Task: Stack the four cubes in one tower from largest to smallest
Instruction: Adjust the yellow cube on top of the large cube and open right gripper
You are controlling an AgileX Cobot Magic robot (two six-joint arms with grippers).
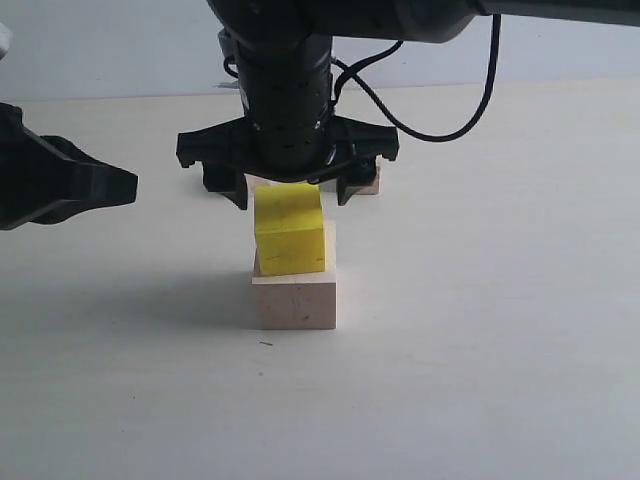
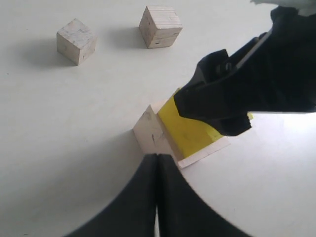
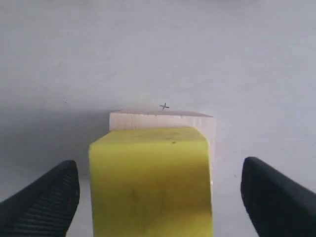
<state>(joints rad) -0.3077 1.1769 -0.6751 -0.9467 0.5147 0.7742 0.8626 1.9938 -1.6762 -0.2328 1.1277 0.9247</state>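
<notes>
Jaws on the right gripper point(image 1: 292, 192) stand spread wide, one black finger point(image 3: 47, 202) on either side of the bright yellow wooden cube point(image 1: 290, 228) with clear space between each pad and the cube's faces, so nothing is held. This gripper hangs directly over the yellow cube, its fingertips level with about the cube's upper edge in the exterior view.

The yellow cube sits on top of the large pale pinkish wooden cube point(image 1: 295, 298), which rests on the pale tabletop point(image 1: 480, 380). The two are not quite flush: a narrow strip of the pale cube's top shows bare along one side of the yellow one (clearest from the left wrist camera).

The left gripper point(image 2: 157, 168) has its jaws pressed together, empty, and hovers off to the left of the stack, apart from it.

Two more cubes stand on the table beyond the stack, well apart from it and near each other without touching: the small tan layered wooden cube point(image 2: 160, 26) and the smaller greyish-beige wooden cube point(image 2: 75, 41). A tiny pencil cross point(image 3: 164, 106) is marked on the tabletop just beside the pale cube.
</notes>
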